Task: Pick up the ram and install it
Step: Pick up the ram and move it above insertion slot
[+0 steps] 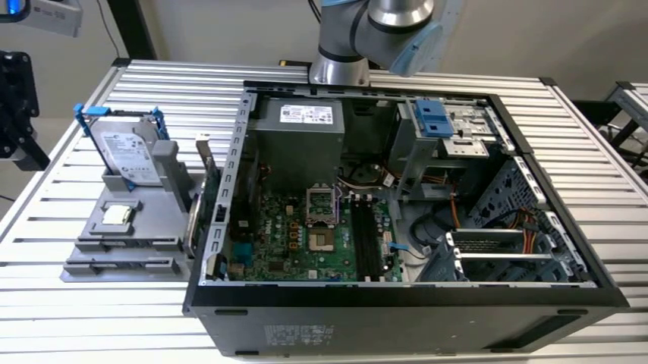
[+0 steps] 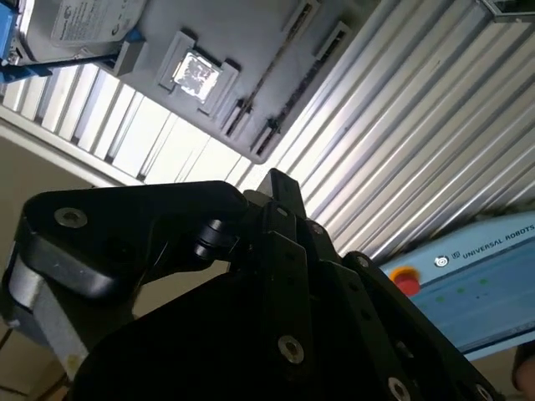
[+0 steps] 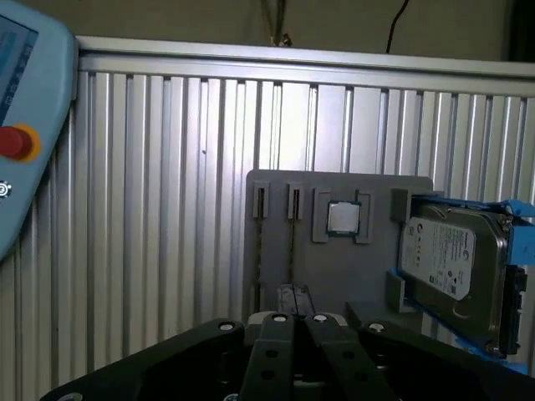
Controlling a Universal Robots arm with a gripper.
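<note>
The ram (image 1: 206,165) stands on its edge as a thin dark board in a narrow slot of the grey holder (image 1: 121,243), on the exterior view's left. In the first wrist view the holder (image 3: 334,267) faces me, with a thin board edge (image 3: 292,246) in one of its narrow slots. My gripper (image 3: 292,317) hangs above the slatted table short of the holder, its black links meeting at one tip, shut and empty. It shows as a tip (image 2: 276,180) in the second wrist view too. Long black memory slots (image 1: 365,243) lie on the green motherboard inside the case.
A silver hard drive in a blue frame (image 1: 132,155) and a small square chip (image 1: 117,214) sit on the holder. The open case (image 1: 405,303) takes up the table's middle. A pale blue pendant with a red button (image 3: 17,142) lies on the table. The arm's base (image 1: 339,72) stands behind the case.
</note>
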